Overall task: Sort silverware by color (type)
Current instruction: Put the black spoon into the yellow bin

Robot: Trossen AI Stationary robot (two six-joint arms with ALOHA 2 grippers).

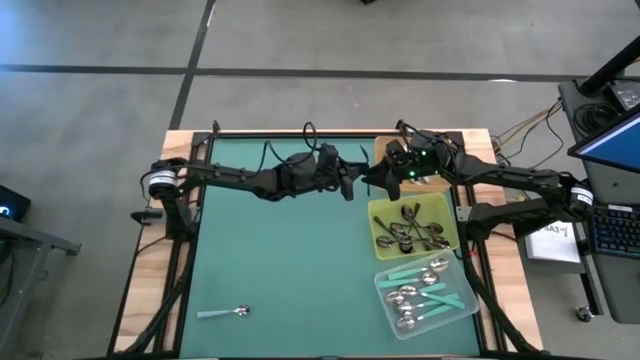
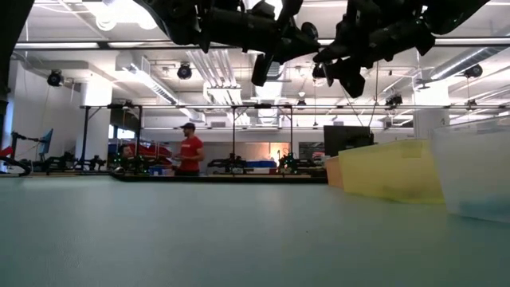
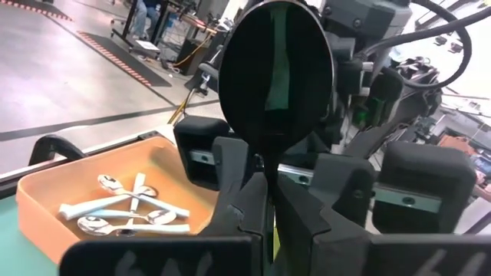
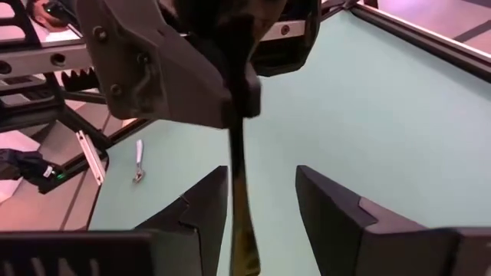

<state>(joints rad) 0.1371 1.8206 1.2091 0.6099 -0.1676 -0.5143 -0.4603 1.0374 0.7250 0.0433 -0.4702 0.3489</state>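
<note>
My left gripper [image 1: 347, 188] is high above the table's far middle, shut on a black spoon [image 3: 276, 73]. The spoon's handle sticks out toward my right gripper [image 1: 385, 180], which faces it, open. In the right wrist view the spoon [image 4: 239, 192] runs between my right gripper's [image 4: 261, 207] two fingers, close to one of them. I cannot tell whether that finger touches it. One teal-handled spoon [image 1: 225, 313] lies flat on the mat near the front left. My left gripper pinches the black spoon's handle [image 3: 270, 192] between its two fingers. The bowl [image 3: 276, 73] sticks out sideways from the fingertips. The spoon is lifted clear of the table, high above it.
An orange tray [image 3: 46, 192] at the far right holds several pale-handled spoons. A yellow-green tray [image 1: 447, 212] holds several dark spoons. A clear tray [image 1: 462, 303] holds teal-handled spoons. Both stand along the right edge. The green mat [image 1: 280, 270] stretches out left of them.
</note>
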